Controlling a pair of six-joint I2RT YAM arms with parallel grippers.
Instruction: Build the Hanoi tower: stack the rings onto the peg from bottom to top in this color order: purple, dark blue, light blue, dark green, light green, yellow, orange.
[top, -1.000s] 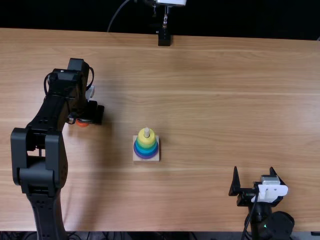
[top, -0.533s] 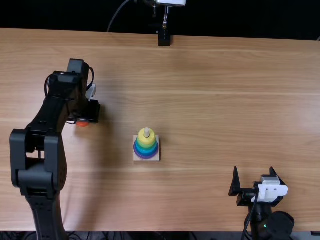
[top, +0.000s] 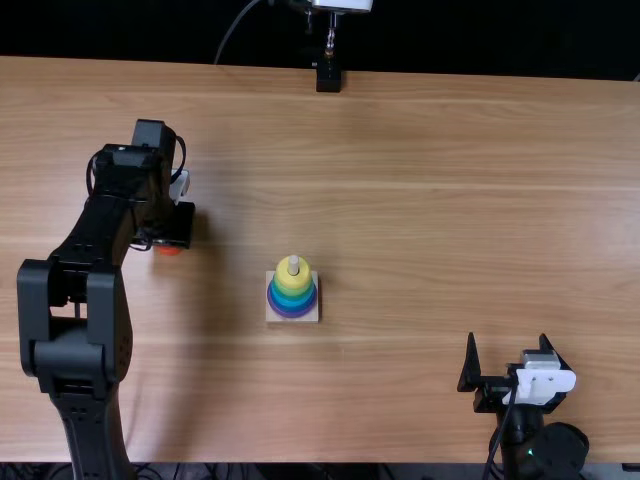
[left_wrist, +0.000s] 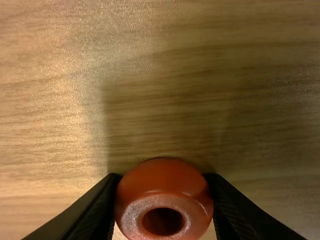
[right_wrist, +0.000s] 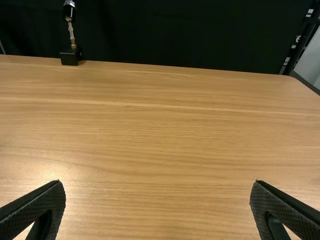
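The left gripper (left_wrist: 163, 177), which was the nearer one, held the orange ring (left_wrist: 162, 186) pinched at the left part of the table (top: 420, 200), and the peg (top: 293, 264), its probable next place, stood to the right and somewhat closer to the near edge.

One ring (left_wrist: 162, 181) is orange — stacked rings (top: 291, 300) yellow, green, blue, purple — table (top: 430, 200) light brown, streaky-grained.

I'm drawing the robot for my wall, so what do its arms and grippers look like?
Mostly black! The left arm has chunky, boxy parts and thin black cables looping near its wrist. The right gripper has pointy black fingers with a tiny grid pattern and a white piece behind them.
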